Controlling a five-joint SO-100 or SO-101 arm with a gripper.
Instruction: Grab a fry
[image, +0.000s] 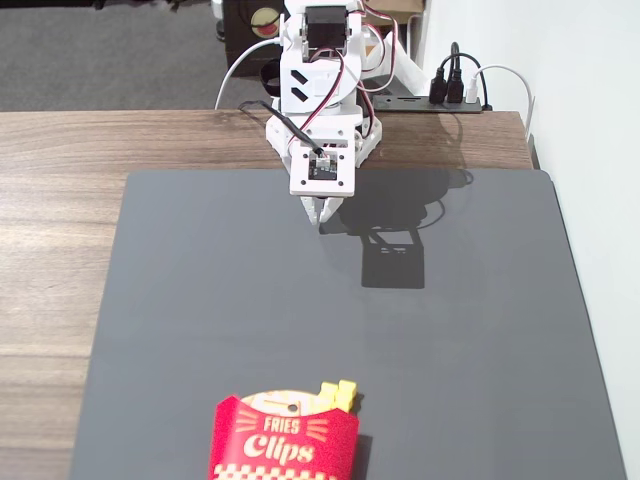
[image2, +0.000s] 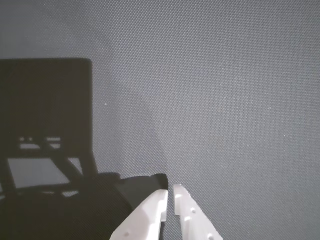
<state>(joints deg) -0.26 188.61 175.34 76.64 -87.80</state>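
Yellow fries (image: 338, 395) stick out of the top of a red "Fries Clips" carton (image: 284, 441) lying at the near edge of the dark grey mat (image: 480, 330) in the fixed view. My white gripper (image: 325, 212) hangs at the far side of the mat, far from the carton, pointing down. In the wrist view the gripper (image2: 170, 192) shows two white fingertips (image2: 155, 210) nearly together with nothing between them. That view holds only mat and the arm's shadow; no fry shows there.
The mat lies on a wooden table (image: 60, 210). The arm's base (image: 320, 70) stands at the far edge with cables and a power strip (image: 455, 95) behind. A white wall (image: 600, 150) runs along the right.
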